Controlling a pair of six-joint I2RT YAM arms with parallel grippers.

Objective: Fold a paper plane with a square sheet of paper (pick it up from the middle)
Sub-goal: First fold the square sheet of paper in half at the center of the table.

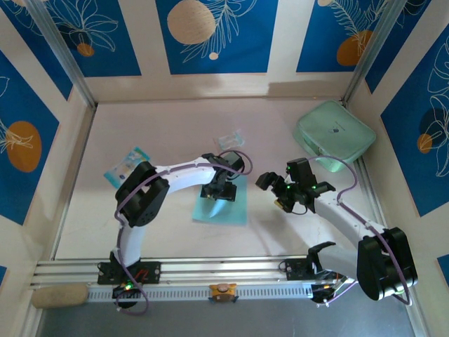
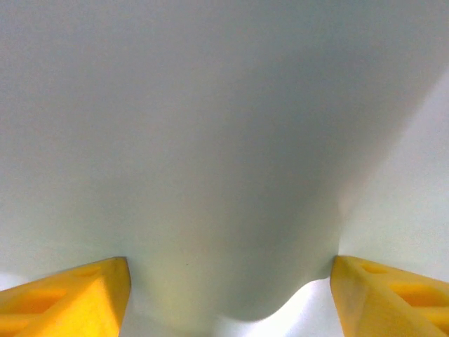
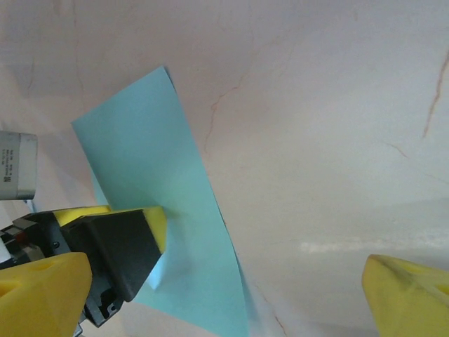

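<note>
The pale table [image 1: 175,126] carries the mint-green case [image 1: 334,133] just beyond the right jaws, which hang spread wide and hold nothing, their yellow fingers [image 3: 410,295] above bare table. The square sheet of paper [image 1: 221,209] lies directly under the left jaws and off to the side of the right jaws; the left jaws are parted and clamp nothing, with the sheet spanning the gap between their fingertips [image 2: 63,298]. A printed packet [image 1: 126,166] lies well out to the left jaws' outer side, and a clear wrapper [image 1: 229,140] lies just past them.
</note>
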